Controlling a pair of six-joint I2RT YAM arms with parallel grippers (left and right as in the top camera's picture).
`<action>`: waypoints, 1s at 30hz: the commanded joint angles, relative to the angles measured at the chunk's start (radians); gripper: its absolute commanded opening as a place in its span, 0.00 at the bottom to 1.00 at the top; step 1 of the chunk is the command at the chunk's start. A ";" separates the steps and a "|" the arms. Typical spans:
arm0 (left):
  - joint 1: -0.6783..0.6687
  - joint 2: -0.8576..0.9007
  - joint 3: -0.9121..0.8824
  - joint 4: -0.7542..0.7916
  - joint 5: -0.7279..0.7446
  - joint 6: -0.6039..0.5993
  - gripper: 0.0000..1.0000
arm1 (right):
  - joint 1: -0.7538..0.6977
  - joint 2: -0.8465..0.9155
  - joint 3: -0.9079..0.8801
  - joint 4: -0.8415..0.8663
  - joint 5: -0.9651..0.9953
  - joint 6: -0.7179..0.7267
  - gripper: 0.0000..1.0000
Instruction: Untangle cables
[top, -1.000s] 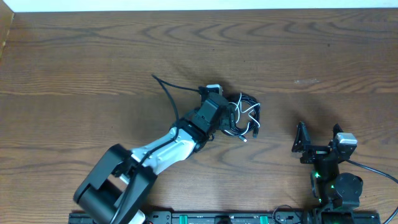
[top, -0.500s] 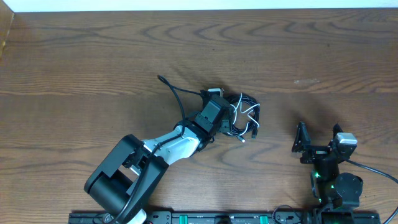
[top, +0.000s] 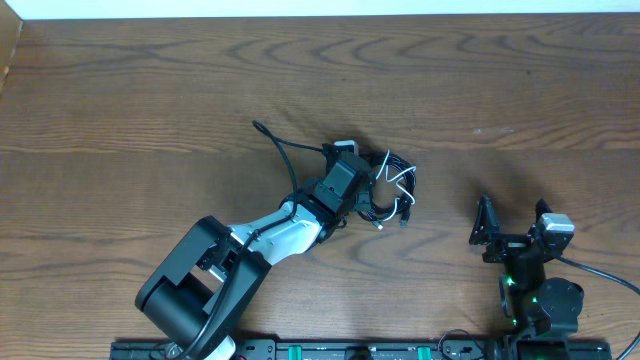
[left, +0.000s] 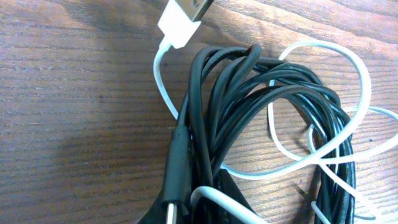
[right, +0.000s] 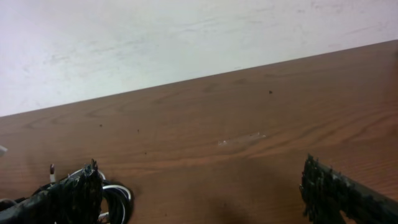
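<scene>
A tangle of black cable (top: 398, 172) and white cable (top: 390, 175) lies mid-table. The black cable at the upper left is my left arm's own. My left gripper (top: 366, 196) is shut on the tangle's left side. In the left wrist view the black coils (left: 249, 106) and white loops (left: 348, 124) fill the frame, a white USB plug (left: 183, 18) lies at the top, and my left gripper (left: 199, 214) pinches black and white strands at the bottom edge. My right gripper (top: 513, 222) stands open to the right, apart from the cables, with nothing between its fingers (right: 68, 199).
The wooden table (top: 150, 90) stretches bare to the left and back. A black rail (top: 360, 350) runs along the front edge. In the right wrist view the cables (right: 117, 200) show just past the left finger, below a pale wall (right: 186, 37).
My left gripper has closed on the cable tangle after lowering a little. The white loops have shifted slightly. The right arm has not moved.
</scene>
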 joint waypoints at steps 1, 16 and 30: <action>0.000 0.006 0.011 -0.019 -0.010 0.006 0.07 | 0.007 0.000 -0.001 -0.004 0.002 0.010 0.99; 0.130 -0.446 0.011 -0.411 -0.014 -0.104 0.07 | 0.007 0.000 -0.001 -0.004 0.002 0.010 0.99; 0.143 -0.743 0.011 -0.653 0.006 -0.488 0.07 | 0.007 0.000 -0.001 -0.004 0.002 0.010 0.99</action>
